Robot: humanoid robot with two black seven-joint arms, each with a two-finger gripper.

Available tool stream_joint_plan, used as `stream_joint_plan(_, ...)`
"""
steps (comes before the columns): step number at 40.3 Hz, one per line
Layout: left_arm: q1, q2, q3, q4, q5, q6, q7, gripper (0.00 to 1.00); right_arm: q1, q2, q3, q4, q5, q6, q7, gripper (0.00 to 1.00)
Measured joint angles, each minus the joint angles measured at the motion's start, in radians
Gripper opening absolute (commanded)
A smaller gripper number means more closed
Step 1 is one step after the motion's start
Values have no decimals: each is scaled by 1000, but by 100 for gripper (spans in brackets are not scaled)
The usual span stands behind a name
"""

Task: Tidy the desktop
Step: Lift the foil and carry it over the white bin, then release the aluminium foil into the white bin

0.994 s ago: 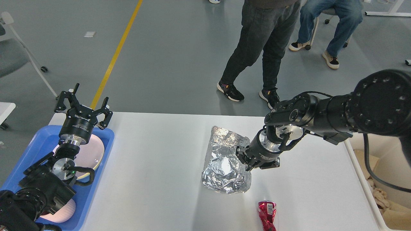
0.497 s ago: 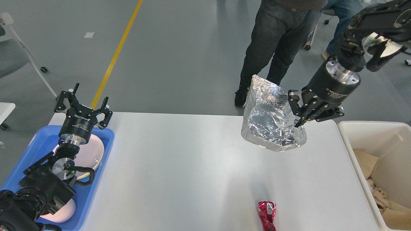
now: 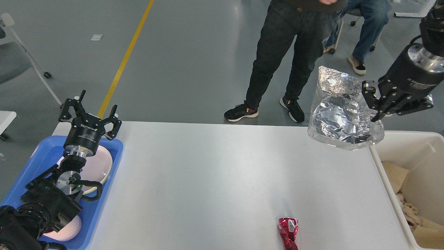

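Desktop tidy, quick status: the white tabletop [image 3: 208, 180] fills the middle of the head view, w/ a blue tray [image 3: 114, 152] at its left edge and a cream bin [image 3: 399, 139] at its right edge. My right gripper [image 3: 376, 113] is up in the air near the far right corner, fingers [image 3: 368, 95] pinched on the right side of a crumpled silver foil bag [image 3: 341, 113], which hangs clear of the surface right by the bin's far-left corner. Left gripper [image 3: 89, 109] sits over the tray, fingers spread wide, holding nothing. Pink plates [image 3: 100, 166] lie in the tray. A crushed red wrapper [image 3: 288, 231] lies near the front edge. Brown paper scraps [image 3: 412, 211] inside the bin.
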Motion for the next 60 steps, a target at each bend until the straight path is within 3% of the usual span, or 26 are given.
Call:
stream_joint_plan(20, 0, 0, 0, 0, 0, 0, 1, 96, -86, -197, -103, -189, -263, 0, -1, 0)
stream_joint_plan(33, 0, 0, 0, 0, 0, 0, 1, 96, -365, -285, -102, -402, -308, -3, -2, 0)
stream_joint_plan(42, 0, 0, 0, 0, 0, 0, 1, 96, -632, -296, -72, -597, -298, -136, -1, 0)
stream_joint_plan(60, 0, 0, 0, 0, 0, 0, 1, 96, -1049, -293, 147, -791, -299, -441, 0, 0)
